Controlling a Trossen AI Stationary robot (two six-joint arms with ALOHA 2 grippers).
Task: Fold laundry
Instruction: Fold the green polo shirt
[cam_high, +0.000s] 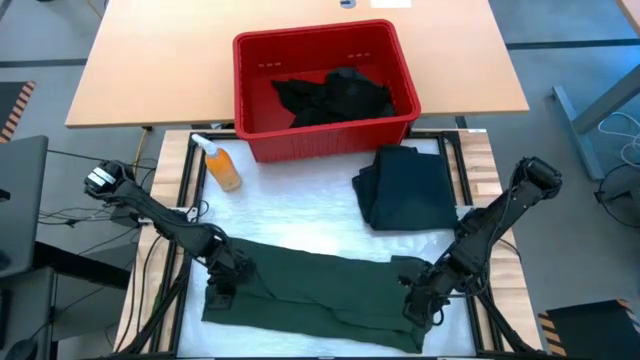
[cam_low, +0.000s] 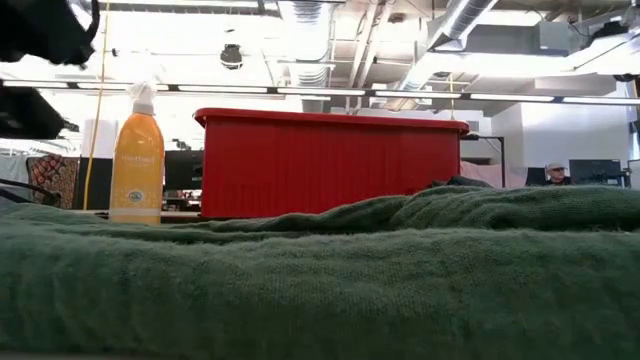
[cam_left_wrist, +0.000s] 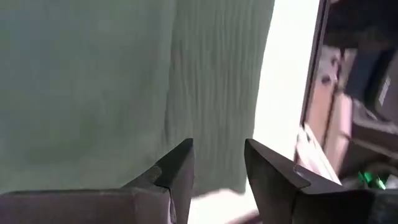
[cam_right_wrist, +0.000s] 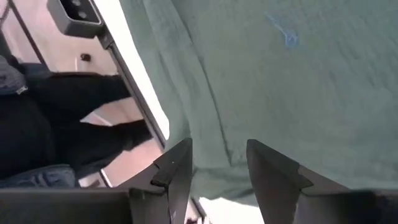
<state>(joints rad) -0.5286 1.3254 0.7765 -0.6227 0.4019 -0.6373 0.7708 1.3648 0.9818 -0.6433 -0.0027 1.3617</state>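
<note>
A dark green shirt (cam_high: 320, 290) lies spread across the near part of the white table top, and it fills the foreground of the low view (cam_low: 320, 270). My left gripper (cam_high: 222, 280) stands open over the shirt's left end, close to its near edge (cam_left_wrist: 219, 165). My right gripper (cam_high: 420, 300) stands open over the right end, with its fingertips just above the cloth's edge (cam_right_wrist: 219, 165). No cloth shows between either pair of fingers. A folded dark garment (cam_high: 408, 188) lies flat on the table, right of centre. More black clothes (cam_high: 335, 95) lie in the red bin (cam_high: 330, 140).
The red bin (cam_low: 330, 160) stands at the table's far side. An orange spray bottle (cam_high: 222, 165) stands upright left of the bin (cam_low: 137, 160). Bare white table (cam_high: 300, 210) lies between the bin and the green shirt. The table's metal frame runs along both side edges.
</note>
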